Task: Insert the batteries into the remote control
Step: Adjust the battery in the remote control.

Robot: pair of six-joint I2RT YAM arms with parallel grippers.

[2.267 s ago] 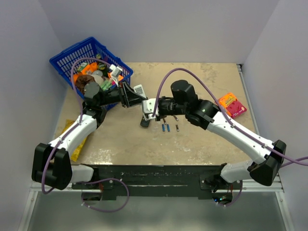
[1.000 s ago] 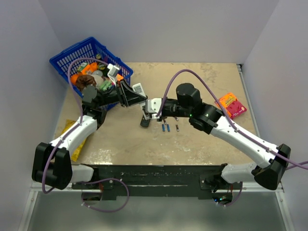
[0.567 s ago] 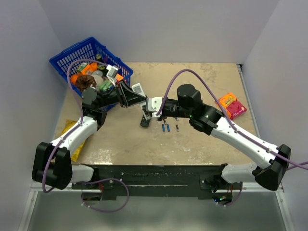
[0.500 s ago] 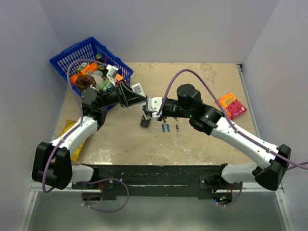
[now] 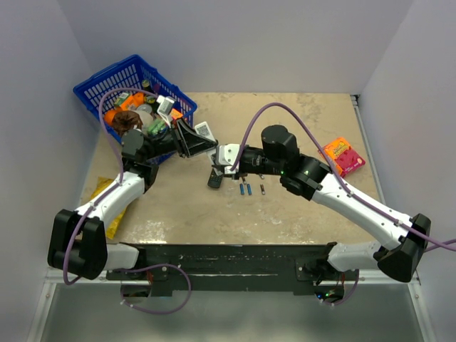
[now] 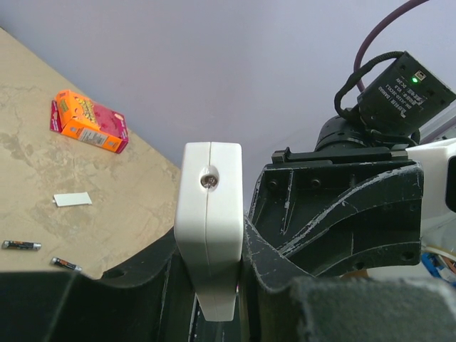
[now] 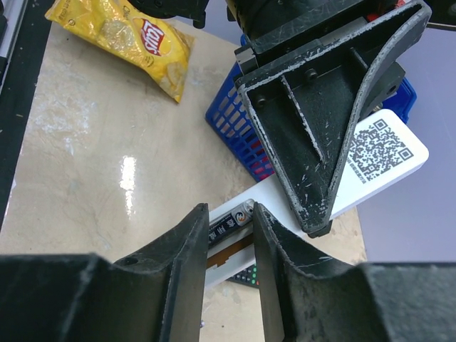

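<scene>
The left tool (image 5: 204,144) was clamped on the remote control (image 6: 209,221), holding it on edge above the tabletop (image 5: 299,114), a screw showing in its end. A white label with a QR code (image 7: 377,153) covered its flat back. The right tool (image 7: 230,209) met it from the other side, jaws a narrow gap apart with one dark battery (image 7: 229,222) lying across that gap against the remote. Whether the fingers (image 7: 187,239) still pinched it could not be told, and its print was too small to read.

Below them lay a black remote (image 5: 213,179) and five loose batteries (image 5: 250,190), two blue and three dark. The tabletop was beige with a mottled stone look and glossy enough to throw a glare. A yellow crisp bag (image 7: 125,39) with the Lay's logo lay near its left edge, an orange and pink box (image 5: 343,155) to the right, and a filled blue basket (image 5: 100,82) at the far left corner. Plain pale lavender walls (image 5: 249,43) closed in three sides.
</scene>
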